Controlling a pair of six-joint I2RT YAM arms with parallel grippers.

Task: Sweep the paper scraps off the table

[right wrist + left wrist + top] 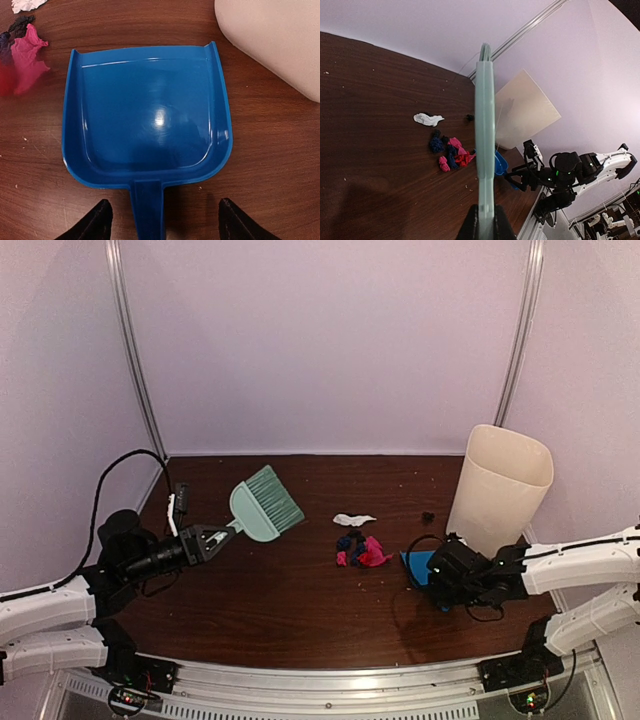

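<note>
The left pincer point(205, 540) is pressed together on the handle of a mint-green brush point(266, 504). The bristles point away from the arm, probably so they can come down beyond the litter and push it rightward. The right pincer point(165, 225) stands spread, one finger on each side of the blue dustpan point(150, 110) handle and touching neither side, which suggests a grasp is about to be made. The pan lies flat on the counter point(270, 610) with its mouth turned toward the back, the paper scraps point(358, 548) lying off its left side. The pink, dark-blue and black bits lie bunched between brush and pan, with a white one just beyond. None is in the pan. A cream bin point(500, 490) stands just beside the pan, handy for tipping.
</note>
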